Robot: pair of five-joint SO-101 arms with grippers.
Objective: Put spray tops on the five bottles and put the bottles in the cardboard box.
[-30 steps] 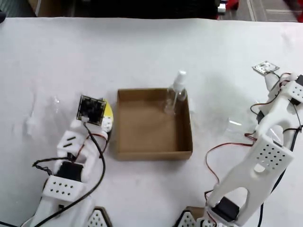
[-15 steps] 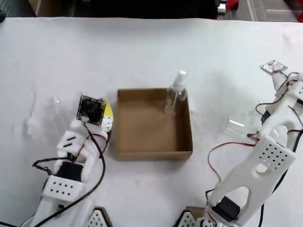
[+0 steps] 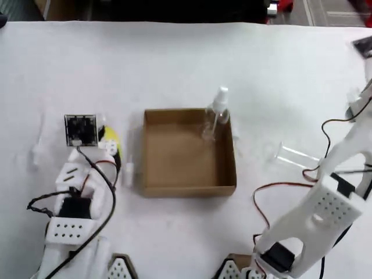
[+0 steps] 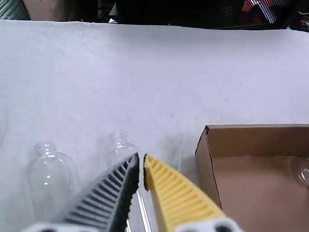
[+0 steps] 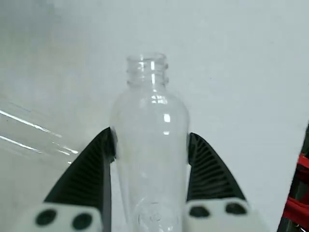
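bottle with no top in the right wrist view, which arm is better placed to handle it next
Right. The right gripper is shut on that bottle, one finger on each side, neck open. The left gripper is shut, on the other side of the box, by another topless bottle.

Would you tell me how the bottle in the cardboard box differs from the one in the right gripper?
The boxed bottle carries a spray top; the gripped bottle has a bare, open neck. The boxed bottle stands in a corner of the cardboard box; the gripped bottle sits clamped in the right gripper. Both are clear.
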